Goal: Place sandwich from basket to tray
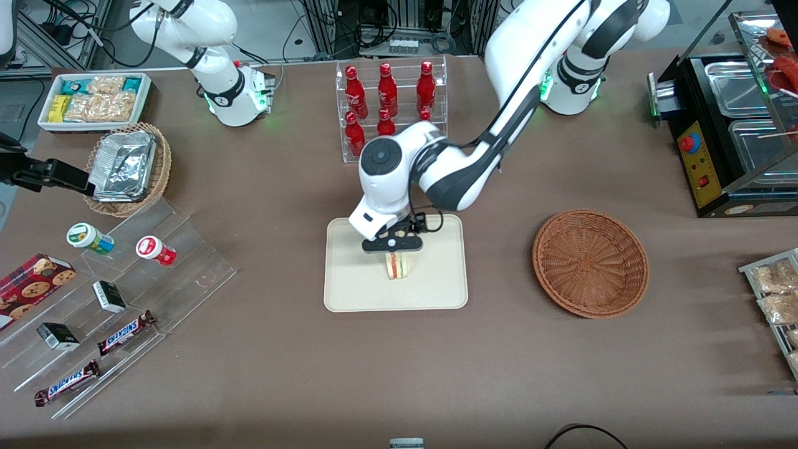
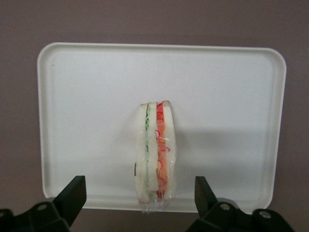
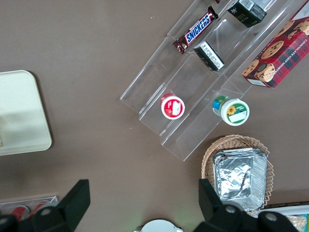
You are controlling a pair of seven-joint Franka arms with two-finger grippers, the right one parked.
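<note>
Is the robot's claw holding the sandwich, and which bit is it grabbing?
Nothing is held. The gripper hangs open above the sandwich, which stands on the tray, fingers well clear of it.

The pale-bread triangular sandwich (image 2: 155, 154) is showing red and green stripes against the flat cream-beige tray (image 2: 87, 96), under the black-fingered gripper (image 2: 140, 200).

gripper (image 1: 394, 248) covers the top of the sandwich (image 1: 397, 266) in front view, contact there can't be judged. Wrist view cuts off the finger (image 2: 71, 197) bases. Part of the tray (image 1: 349, 293) near the sandwich is hidden under the arm.
</note>
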